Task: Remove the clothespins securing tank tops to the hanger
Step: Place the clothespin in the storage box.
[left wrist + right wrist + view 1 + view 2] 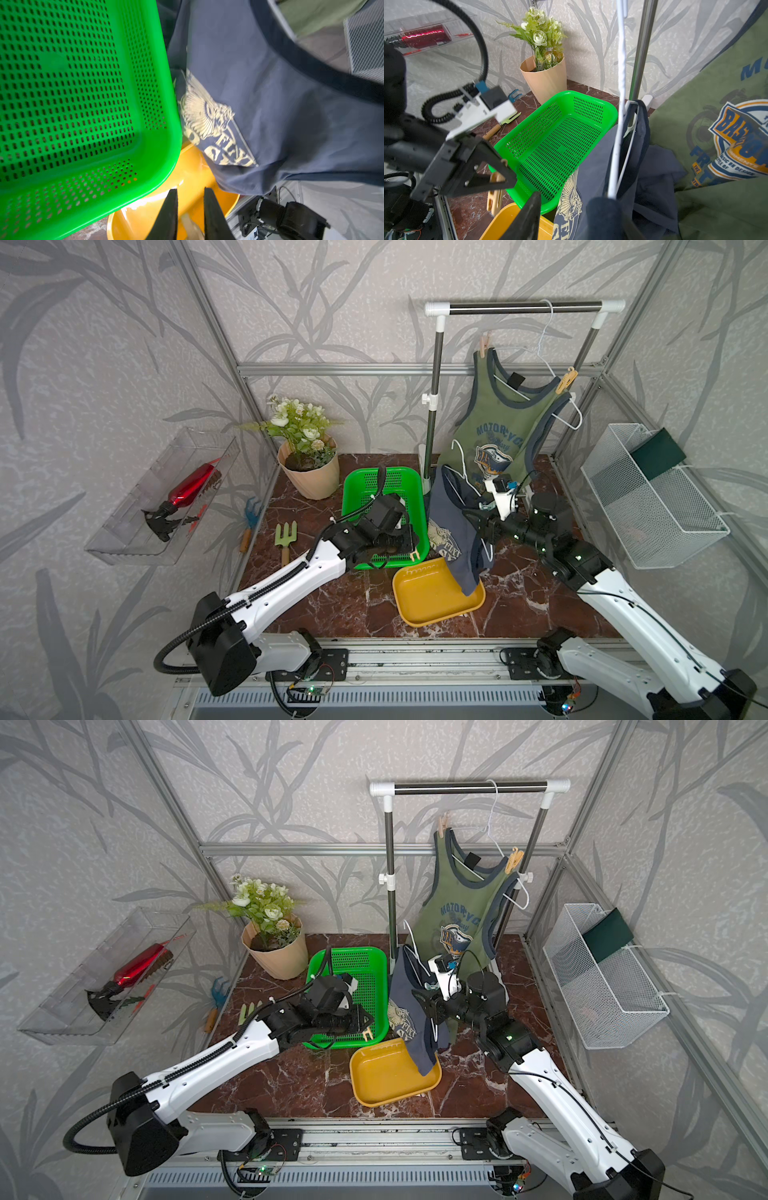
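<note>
Left wrist view: the left gripper (190,189) has its jaws drawn close on a pale tan clothespin (190,225), pinched between them and hanging over the yellow tray (145,218), just beside the near corner of the green basket (162,158). Right wrist view: the right gripper (568,197) stands with jaws part-way apart at the slate-blue tank top (654,166) and its white hanger (618,124), which is off the rail (523,306) and held up over the tray. Whether wire or cloth is actually pinched cannot be told.

Further out, the olive tank top (498,414) hangs from the rail with two pins in place, a pale pin (484,346) on one strap and a yellow-orange pin (566,379) on the other.

Judgement: step in hand is setting down a freed pin. Next move calls for spreading the left jaws while above the tray so the pin drops inside – clear of the draped blue hem – then reaching up to the olive top's straps
</note>
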`<state>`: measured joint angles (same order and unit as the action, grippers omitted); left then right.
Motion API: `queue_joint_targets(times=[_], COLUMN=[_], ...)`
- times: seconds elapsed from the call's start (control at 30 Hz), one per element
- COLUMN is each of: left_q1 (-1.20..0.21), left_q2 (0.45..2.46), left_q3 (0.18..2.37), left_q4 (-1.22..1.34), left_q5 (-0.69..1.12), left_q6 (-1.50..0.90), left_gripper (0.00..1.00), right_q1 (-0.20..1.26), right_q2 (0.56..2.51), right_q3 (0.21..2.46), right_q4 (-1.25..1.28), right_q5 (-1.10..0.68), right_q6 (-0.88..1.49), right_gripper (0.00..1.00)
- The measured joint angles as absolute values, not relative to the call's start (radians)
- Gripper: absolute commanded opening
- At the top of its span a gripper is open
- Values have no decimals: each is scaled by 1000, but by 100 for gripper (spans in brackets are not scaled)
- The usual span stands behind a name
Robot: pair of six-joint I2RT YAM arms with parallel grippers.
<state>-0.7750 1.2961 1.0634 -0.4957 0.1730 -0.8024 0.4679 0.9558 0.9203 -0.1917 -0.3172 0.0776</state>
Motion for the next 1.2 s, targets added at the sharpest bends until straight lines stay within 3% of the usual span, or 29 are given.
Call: queue_joint_targets(times=[0.4,0.87,0.97,1.07,1.2], left_q1=[-976,-1075,-1091,-1099,-1105], left_q2=[1440,1532,1576,1607,1610], left_q3=[953,910,896,890,891], left_q4=[-276,-146,-134,-134,-137], left_q5=[59,-94,-115,-129,-144], left_q6=[-845,-807,-806,-806,-792], left_gripper=[10,10,18,34,69], right_q1=[464,464,463,463,464], right_q2=[903,889,889,889,888], right_q3=[900,892,890,889,889], right_q4=[-179,-176,-176,-176,-176], right_q5=[-359,-369,-373,-376,-376], right_q6=[105,104,104,104,101], right_gripper=[0,0,0,0,0])
